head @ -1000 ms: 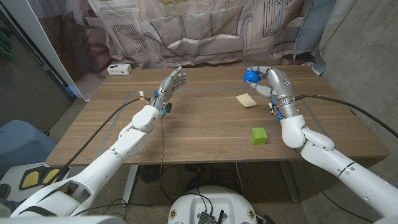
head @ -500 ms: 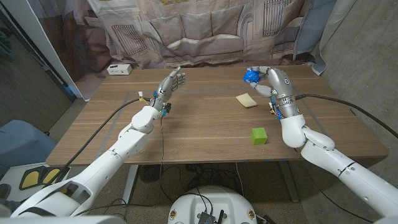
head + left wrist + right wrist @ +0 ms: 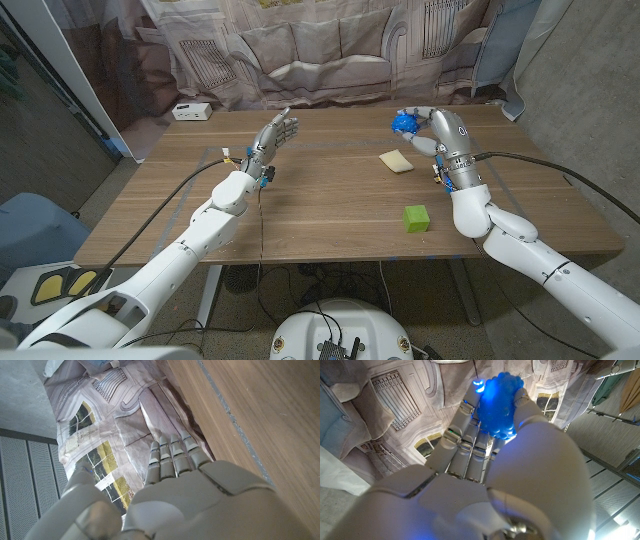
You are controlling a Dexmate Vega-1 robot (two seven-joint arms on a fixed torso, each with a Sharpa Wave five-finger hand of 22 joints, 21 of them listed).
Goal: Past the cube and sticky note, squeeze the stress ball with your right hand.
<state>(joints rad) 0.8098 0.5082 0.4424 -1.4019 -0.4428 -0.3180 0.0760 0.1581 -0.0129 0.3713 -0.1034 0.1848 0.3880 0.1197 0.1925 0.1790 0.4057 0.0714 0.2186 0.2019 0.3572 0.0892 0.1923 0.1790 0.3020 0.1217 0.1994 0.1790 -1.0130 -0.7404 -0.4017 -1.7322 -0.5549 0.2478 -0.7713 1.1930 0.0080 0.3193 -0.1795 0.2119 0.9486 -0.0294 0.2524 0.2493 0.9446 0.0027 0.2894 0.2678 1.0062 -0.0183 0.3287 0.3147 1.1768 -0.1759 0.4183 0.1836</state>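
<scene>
A knobbly blue stress ball (image 3: 403, 123) is held above the far right of the table, and my right hand (image 3: 432, 128) curls around it. In the right wrist view the blue ball (image 3: 498, 406) is pinched between thumb and fingers (image 3: 461, 420) of my right hand (image 3: 485, 455). Nearer than the ball lies a pale yellow sticky note (image 3: 396, 161), and nearer still stands a green cube (image 3: 416, 218). My left hand (image 3: 274, 134) is raised over the table's left middle, fingers straight and apart, holding nothing. The left wrist view shows my left hand (image 3: 175, 490) open beside the table edge.
A small white box (image 3: 191, 111) sits at the table's far left corner. A printed curtain (image 3: 330, 45) hangs behind the wooden table (image 3: 330, 205). Cables (image 3: 545, 165) trail from both forearms across the tabletop.
</scene>
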